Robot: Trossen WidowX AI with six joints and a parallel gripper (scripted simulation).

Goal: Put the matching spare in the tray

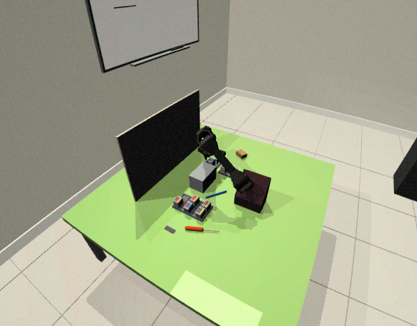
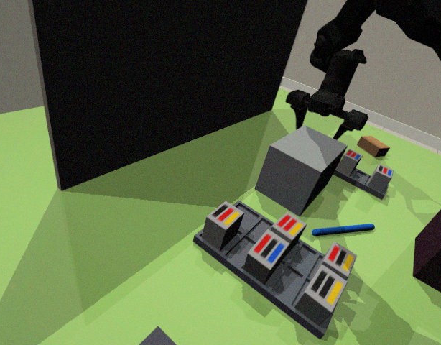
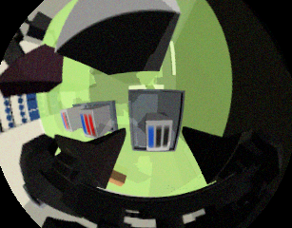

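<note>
Spare (image 3: 157,121) below open jaws, hidden in exterior view

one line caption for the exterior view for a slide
Open tool hovers behind the grey cube, near a small tray with two coded blocks; five coded spares sit in the front rack.

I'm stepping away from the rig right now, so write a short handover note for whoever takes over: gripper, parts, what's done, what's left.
Gripper: open, holding nothing, hovering behind the grey cube.
Parts: a block with one blue and two dark stripes stands free right below the open fingers, in its own small tray beside the one with two other blocks. Five spares sit in the front rack; one slot is bare.
Done: block set down and let go.
Left: the cube's code isn't visible, so check the match, then lift the arm away.
</note>
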